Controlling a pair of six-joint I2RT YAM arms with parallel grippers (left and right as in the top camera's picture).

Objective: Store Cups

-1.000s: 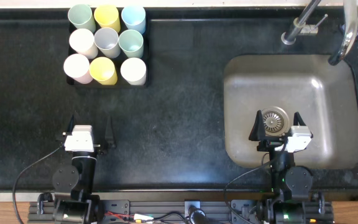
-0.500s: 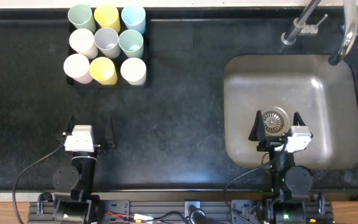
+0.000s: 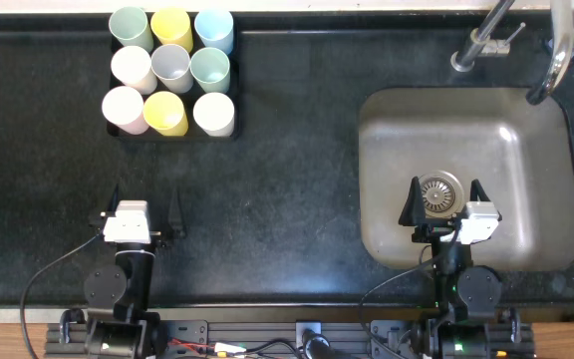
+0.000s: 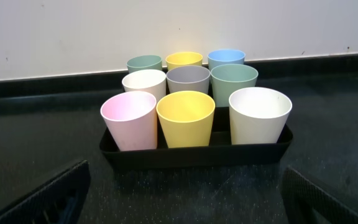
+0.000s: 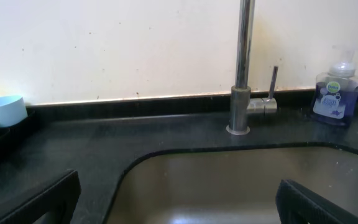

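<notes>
A black tray (image 3: pixel 235 135) at the back left of the dark counter holds several upright cups in green, yellow, blue, white, grey and pink. In the left wrist view the tray (image 4: pixel 191 155) stands straight ahead, with a pink cup (image 4: pixel 129 119), a yellow cup (image 4: pixel 185 117) and a white cup (image 4: pixel 259 114) in its nearest row. My left gripper (image 3: pixel 144 205) sits open near the front of the counter, well short of the tray, with nothing in it. My right gripper (image 3: pixel 443 199) is open and empty over the near part of the sink (image 3: pixel 526 160).
A steel sink with a drain (image 3: pixel 440 192) fills the right side. A tap (image 5: pixel 244 68) stands behind it, and a blue soap bottle (image 5: pixel 335 93) at the far right by the wall. A light wall backs the counter.
</notes>
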